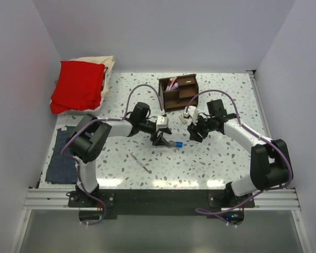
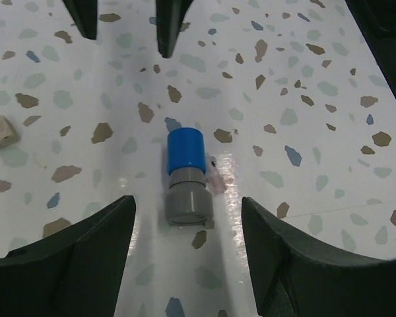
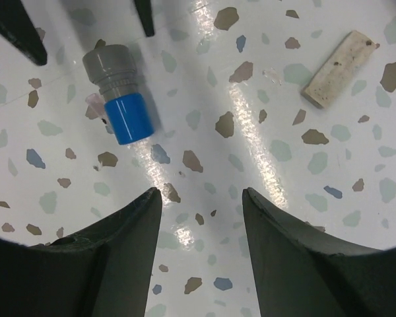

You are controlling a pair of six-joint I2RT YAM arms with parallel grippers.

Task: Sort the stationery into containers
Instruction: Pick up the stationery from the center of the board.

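We count one blue-capped cylinder, one loose pen at eight o'clock from it, one beige block, one wooden organizer, one red cloth, one blue-grey cloth.

Both arms bent inward, left end effector and right end effector low, jaws apart.

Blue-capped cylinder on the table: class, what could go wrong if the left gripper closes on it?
1. The cylinder lies on its side between the fingers of the open left gripper; touched on one side first, it may roll away.
2. The right gripper hovers close by, also open; the two arms could bump.
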